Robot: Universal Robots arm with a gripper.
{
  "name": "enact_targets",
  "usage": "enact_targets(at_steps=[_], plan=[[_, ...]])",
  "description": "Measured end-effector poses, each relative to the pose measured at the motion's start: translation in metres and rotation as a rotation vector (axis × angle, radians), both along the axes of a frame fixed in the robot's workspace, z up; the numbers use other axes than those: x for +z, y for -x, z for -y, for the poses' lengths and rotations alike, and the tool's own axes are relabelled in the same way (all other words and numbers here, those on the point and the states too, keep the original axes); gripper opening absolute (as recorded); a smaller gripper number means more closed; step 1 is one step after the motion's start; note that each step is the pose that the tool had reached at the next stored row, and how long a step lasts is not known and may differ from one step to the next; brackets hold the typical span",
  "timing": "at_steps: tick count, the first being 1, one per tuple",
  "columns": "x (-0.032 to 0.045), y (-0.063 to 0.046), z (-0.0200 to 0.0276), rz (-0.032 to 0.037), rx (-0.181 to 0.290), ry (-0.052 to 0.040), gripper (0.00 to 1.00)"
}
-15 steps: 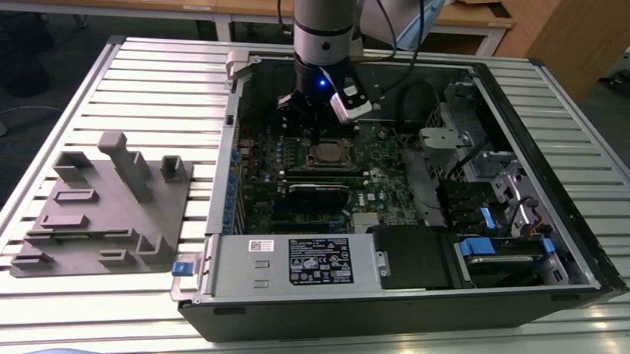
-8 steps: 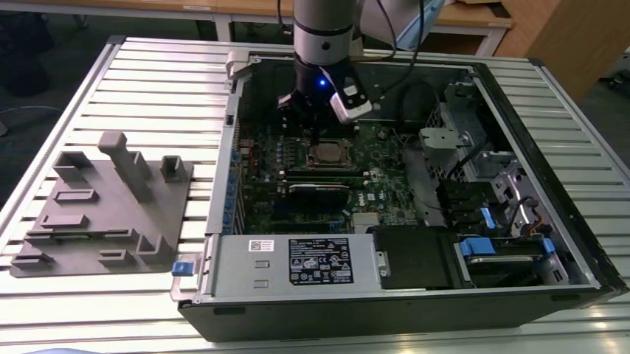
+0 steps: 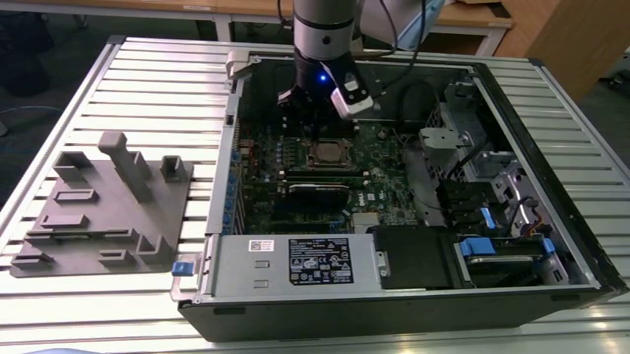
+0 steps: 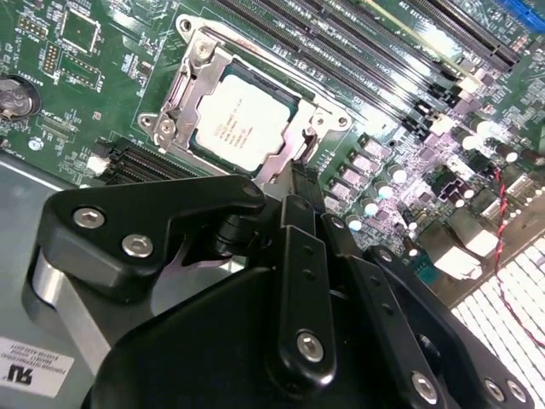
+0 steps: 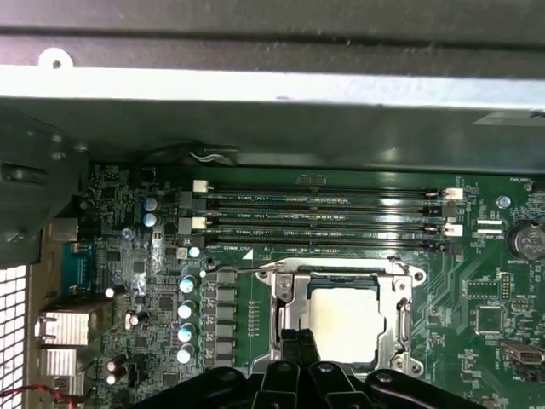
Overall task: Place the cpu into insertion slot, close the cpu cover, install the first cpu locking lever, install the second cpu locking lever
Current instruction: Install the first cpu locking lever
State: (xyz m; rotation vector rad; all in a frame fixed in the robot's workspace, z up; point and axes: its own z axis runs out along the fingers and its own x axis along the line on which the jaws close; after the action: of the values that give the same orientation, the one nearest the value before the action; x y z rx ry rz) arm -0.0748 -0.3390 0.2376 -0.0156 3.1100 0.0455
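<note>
We are recording the computer case [image 3: 551, 221] lying open on the slatted table [image 3: 158, 81], with the arm [image 3: 323, 29] reaching down into it over the green circuit board [image 5: 477, 281].

The chip [image 4: 241, 122] is sitting flat inside the socket [image 3: 312, 153], its pale metal top facing up and square to the rim, so we are judging the seating step as done. The cover [image 4: 186, 83] is lying down around the chip, its cut-out showing the metal top, which is how it needs to lie before anything can clamp it. We are unable to tell from these views whether either locking lever is latched.

The fingers [image 4: 298, 204] are drawn together to a narrow point with nothing visible between them. In both wrist views, that point is hovering at the edge of the cover, on the side away from the long memory slots [image 5: 324, 213]. We are reading this pinched posture as deliberate: a slim tip suits pushing on thin metal at the socket's rim better than spread fingers would. Whether the tip is touching the cover we cannot tell.

A grey parts holder [image 3: 99, 199] is resting on the table beside the case, at the exterior view's left, well apart from the work.
</note>
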Motion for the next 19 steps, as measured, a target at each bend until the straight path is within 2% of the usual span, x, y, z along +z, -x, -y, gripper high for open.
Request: enact_targets(at_steps=[8,19], plan=[[0.0086,0.0000,0.0000,0.0000,0.000,0.0000,0.11],[0.0093,0.0020,0.0000,-0.0001,0.000,0.0000,0.11]])
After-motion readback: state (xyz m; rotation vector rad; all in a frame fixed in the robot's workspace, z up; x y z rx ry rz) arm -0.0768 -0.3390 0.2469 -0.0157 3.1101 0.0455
